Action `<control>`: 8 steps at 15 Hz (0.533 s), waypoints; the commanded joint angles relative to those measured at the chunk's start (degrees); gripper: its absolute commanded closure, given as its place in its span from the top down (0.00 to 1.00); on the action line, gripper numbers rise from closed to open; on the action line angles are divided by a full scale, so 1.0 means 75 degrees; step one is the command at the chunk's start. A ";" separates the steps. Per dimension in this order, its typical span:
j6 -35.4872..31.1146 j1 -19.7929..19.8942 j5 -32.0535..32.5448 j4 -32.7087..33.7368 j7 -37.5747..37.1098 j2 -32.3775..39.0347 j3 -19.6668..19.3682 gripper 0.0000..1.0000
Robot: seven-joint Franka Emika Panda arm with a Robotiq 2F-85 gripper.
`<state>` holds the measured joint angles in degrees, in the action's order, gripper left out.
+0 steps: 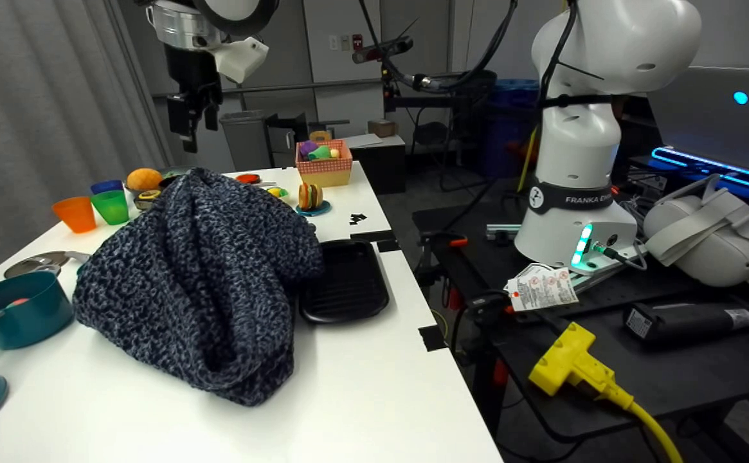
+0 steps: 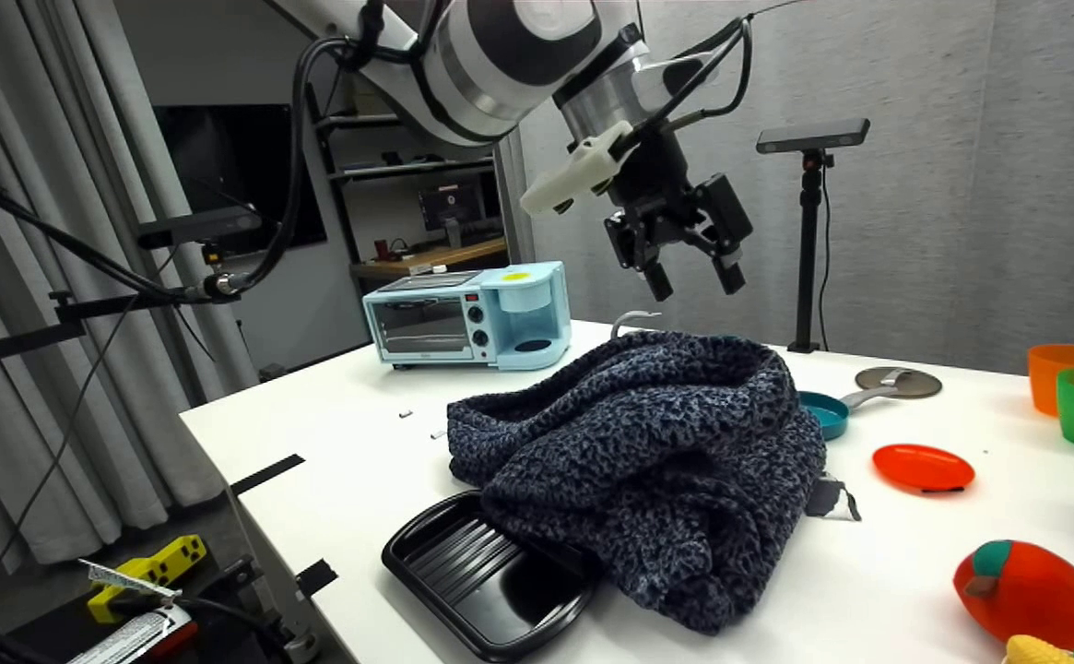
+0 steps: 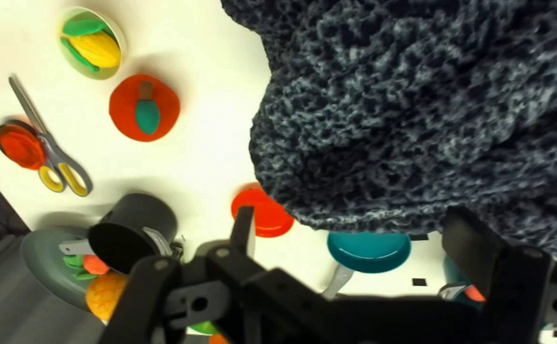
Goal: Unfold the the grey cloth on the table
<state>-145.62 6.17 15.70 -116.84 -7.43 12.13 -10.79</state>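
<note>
The grey cloth (image 1: pixel 200 289) lies bunched in a tall, crumpled heap on the white table (image 1: pixel 374 411). In an exterior view the cloth (image 2: pixel 666 470) shows thick folds and overlaps part of a black tray. My gripper (image 2: pixel 694 277) is open and empty above the heap, apart from the cloth. It also hangs over the far side of the heap in an exterior view (image 1: pixel 200 132). In the wrist view the fingers (image 3: pixel 351 215) are wide apart, and the cloth (image 3: pixel 402 110) fills the upper right with its edge running between them. The cloth's underside is hidden.
The black ribbed tray (image 2: pixel 490 581) touches the cloth near the table edge. A light-blue toaster oven (image 2: pixel 472 318), teal pot (image 1: pixel 24 315), teal pan (image 3: pixel 369 253), red plate (image 3: pixel 271 220), scissors (image 3: pixel 51 143) and toy tomato (image 3: pixel 125 110) surround the heap.
</note>
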 commanded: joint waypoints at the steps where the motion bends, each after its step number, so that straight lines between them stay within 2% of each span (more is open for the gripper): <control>1: -0.0029 -0.0113 0.0008 0.0811 -0.1241 0.0805 -0.0198 1.00; 8: 0.0057 -0.0511 -0.0082 0.1983 -0.3102 0.1993 -0.0459 1.00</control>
<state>-145.74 4.53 15.64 -107.41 -25.76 22.62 -11.88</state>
